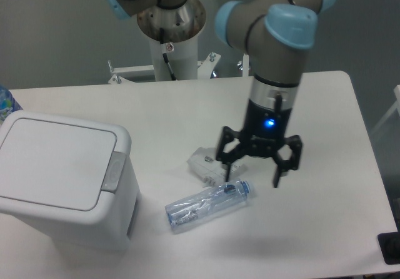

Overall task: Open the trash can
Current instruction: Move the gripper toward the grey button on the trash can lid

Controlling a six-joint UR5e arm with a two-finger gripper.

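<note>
**Lid shut, pincer away**

At the desk's [187, 110] left, the trash can [62, 179] sits closed, latch button [114, 171] facing right. A plastic bottle [209, 205] lies mid-desk. The pincer [253, 180] hangs wide open and empty above it, apparently uncommitted.

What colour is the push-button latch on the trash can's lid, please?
Grey, set against the white trash can; the push-button latch shows clearly at the lid's right edge in the fixed camera view.

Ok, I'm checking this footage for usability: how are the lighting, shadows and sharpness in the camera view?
Camera view: even, diffuse light, no harsh glare on the white table; soft shadows beside the trash can and under the plastic bottle; overall slightly soft focus; a blue light glows above the open claw.
</note>
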